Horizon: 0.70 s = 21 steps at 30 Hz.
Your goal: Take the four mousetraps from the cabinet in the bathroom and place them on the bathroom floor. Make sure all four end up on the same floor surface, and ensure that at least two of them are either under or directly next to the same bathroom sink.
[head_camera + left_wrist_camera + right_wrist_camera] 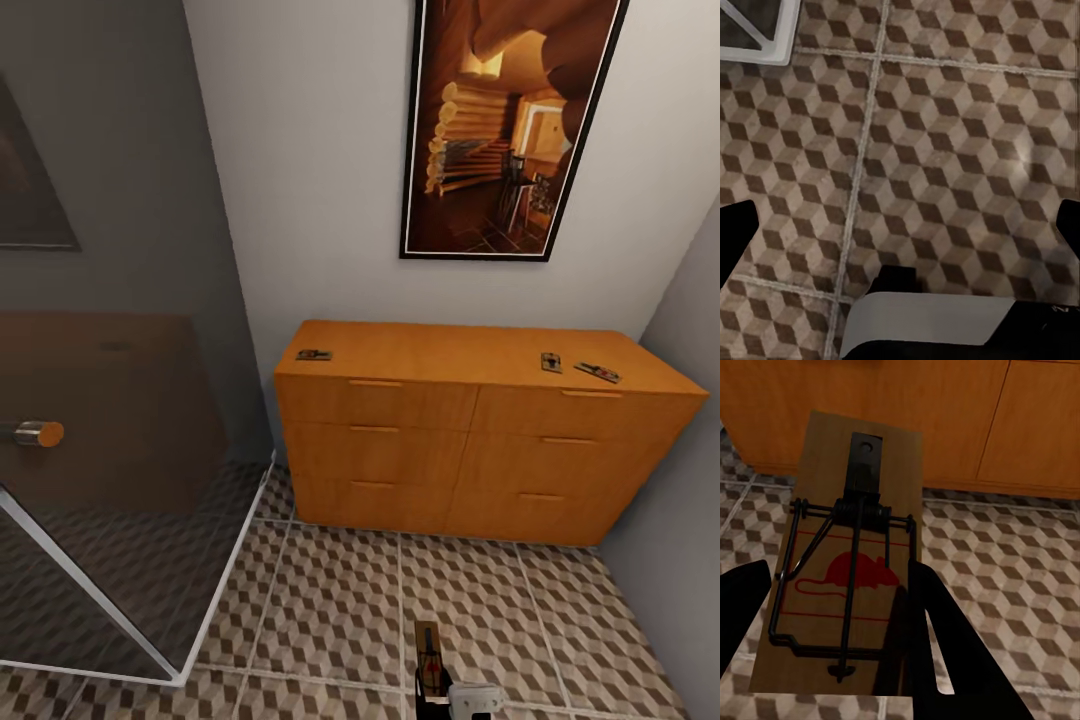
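I am holding one mousetrap (844,562) in my right gripper (832,607) above the bathroom floor (330,610), facing the cabinet (470,440).

My right gripper's two dark fingers are sitting closed against the long edges of the wooden board, which is pointing ahead of them toward the cabinet's drawer fronts. I am counting four mousetraps in all: the one I am gripping, and three lying on the cabinet's flat top ahead of me, one (313,354) toward its left end and two (551,362) (598,372) close together toward its right end. None is lying on the tiles, so I am judging the task barely begun. My left gripper (900,225) is hanging spread wide over bare patterned tiles, holding nothing.
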Tool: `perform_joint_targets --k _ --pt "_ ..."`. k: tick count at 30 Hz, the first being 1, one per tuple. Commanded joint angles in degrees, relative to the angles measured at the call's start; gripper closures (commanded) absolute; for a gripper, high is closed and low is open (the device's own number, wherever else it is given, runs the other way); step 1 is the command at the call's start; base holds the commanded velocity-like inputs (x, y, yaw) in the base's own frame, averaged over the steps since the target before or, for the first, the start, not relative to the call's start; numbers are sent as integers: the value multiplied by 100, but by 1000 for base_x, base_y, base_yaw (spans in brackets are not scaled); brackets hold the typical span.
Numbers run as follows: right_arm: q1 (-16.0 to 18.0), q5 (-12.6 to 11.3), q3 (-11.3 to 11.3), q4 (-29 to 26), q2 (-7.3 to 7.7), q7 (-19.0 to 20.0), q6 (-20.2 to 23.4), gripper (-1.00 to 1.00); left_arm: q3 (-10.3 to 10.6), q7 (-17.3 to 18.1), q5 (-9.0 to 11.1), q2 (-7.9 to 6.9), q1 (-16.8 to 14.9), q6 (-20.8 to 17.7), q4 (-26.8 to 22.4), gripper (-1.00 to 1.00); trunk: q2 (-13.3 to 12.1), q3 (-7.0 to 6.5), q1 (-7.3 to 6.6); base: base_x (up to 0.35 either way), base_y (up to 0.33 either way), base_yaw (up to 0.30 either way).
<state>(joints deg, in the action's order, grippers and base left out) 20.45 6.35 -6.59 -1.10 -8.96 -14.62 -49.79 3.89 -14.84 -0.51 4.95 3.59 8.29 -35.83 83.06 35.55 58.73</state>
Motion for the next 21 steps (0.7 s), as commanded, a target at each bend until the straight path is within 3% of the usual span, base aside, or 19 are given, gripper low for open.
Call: perform_joint_targets --k 1,5,8,12,21 --pt "3 53 -18 4 1 -54 -4 100 26 -45 -3 1 2 -97 -98 -100 2 4 0 0 0 7" --pt "3 52 -18 4 4 -57 -7 100 31 -39 -2 11 2 -1186 -898 -100 2 4 0 0 0 3" --pt "3 56 -14 4 7 -58 -11 100 32 -33 4 17 0 -2329 -1862 -100 2 4 0 0 0 0" --pt "3 55 -9 1 13 -58 -8 100 39 -29 6 71 -159 -3467 -2929 -100 2 4 0 0 0 0" --pt "3 57 -1 -4 17 -58 -6 100 41 -37 3 175 -1068 -4843 -4062 -100 2 4 0 0 0 0"
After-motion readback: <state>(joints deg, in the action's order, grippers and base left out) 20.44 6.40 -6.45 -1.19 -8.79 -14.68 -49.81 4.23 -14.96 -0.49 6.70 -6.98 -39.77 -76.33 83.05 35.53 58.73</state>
